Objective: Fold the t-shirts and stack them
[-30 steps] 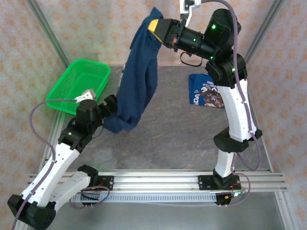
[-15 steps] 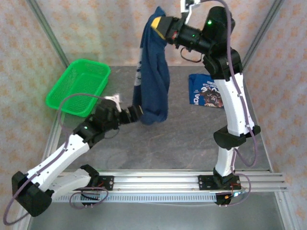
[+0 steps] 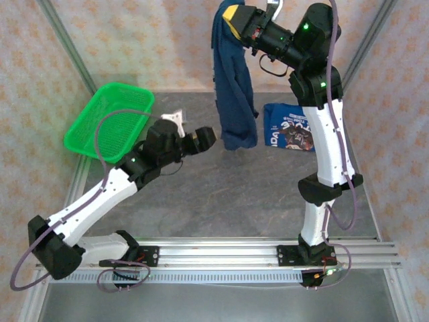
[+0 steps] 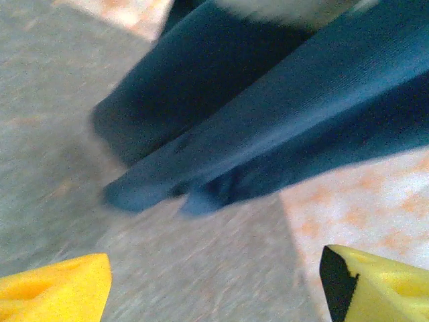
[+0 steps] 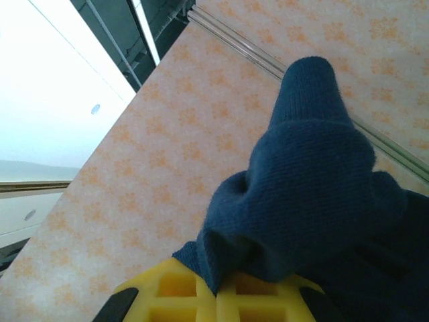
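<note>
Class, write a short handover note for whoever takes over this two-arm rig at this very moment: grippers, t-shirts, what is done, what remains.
Right gripper: shut on the navy t-shirt, raised high so the shirt hangs down toward the table.
Left gripper: open, holding nothing, close beside the shirt's lower hem.
Blue printed t-shirt: lying in a compact shape at the far right of the table; it looks folded, but check.
Green basket: far left.
Done: the navy shirt is lifted.
Left: probably catch the hem with the left gripper, lay the shirt flat, fold it, then stack the two shirts.
</note>
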Controlling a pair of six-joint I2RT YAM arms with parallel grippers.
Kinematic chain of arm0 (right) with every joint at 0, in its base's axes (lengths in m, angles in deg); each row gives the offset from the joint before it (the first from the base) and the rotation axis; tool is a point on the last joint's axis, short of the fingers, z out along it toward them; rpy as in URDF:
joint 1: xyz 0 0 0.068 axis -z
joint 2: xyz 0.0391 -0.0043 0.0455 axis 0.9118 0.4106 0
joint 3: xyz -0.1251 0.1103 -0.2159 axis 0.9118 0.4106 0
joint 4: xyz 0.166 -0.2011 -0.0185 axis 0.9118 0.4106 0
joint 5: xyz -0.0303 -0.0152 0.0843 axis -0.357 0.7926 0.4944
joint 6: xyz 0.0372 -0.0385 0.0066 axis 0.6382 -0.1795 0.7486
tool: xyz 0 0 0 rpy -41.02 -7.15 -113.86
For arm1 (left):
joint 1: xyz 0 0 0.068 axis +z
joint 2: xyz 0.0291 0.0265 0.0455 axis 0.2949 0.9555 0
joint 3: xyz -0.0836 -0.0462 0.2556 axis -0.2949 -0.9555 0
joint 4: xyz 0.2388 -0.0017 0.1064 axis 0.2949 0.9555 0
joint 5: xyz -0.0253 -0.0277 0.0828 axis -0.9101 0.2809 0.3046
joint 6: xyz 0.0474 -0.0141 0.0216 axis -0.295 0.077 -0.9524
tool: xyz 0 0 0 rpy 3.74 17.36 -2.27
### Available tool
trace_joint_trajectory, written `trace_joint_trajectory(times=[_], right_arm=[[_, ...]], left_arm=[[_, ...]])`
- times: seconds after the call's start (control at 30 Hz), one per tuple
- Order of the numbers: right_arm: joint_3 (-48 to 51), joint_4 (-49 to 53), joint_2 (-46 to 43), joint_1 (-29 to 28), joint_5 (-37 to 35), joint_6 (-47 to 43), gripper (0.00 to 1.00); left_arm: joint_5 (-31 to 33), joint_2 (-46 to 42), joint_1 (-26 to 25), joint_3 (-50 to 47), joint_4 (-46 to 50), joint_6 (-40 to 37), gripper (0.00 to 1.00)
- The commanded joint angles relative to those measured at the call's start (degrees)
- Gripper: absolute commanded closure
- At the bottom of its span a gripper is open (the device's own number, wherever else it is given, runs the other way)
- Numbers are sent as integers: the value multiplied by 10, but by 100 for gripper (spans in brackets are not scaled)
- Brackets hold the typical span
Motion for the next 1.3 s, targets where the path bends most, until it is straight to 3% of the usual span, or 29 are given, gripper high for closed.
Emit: trace_joint_trajectory(times=[0.0,0.17,0.23,0.3,0.37,0.43,0.57,0.77,1.0,1.17,1.27], right_arm=[[-5,-13,-22,-9,-2,-19,100],[-8,-39,-20,-12,-11,-2,100],[-18,-45,-16,-11,-18,0,100],[-30,-65,-13,-2,-21,21,100],[-30,-74,-18,3,-25,22,100],[-30,-74,-21,7,-27,23,100],[-30,-78,-23,10,-28,28,100],[-29,-99,-14,5,-25,51,100],[-24,-80,-11,-22,-28,41,100],[-24,-67,-6,-45,-43,28,100],[-21,-44,-4,-46,-50,24,100]], left_arm=[[-18,58,-18,36,-16,16,18],[5,139,-22,78,61,4,21],[19,171,-31,76,153,-3,32],[56,162,-36,-1,228,10,47],[90,97,-30,-132,218,67,51],[115,31,-14,-219,230,105,50],[149,-48,34,-294,278,127,49],[139,-71,69,-262,288,117,44],[106,-140,70,-203,114,153,19],[14,-110,69,-206,-71,200,14],[16,-135,67,-185,-48,156,13]])
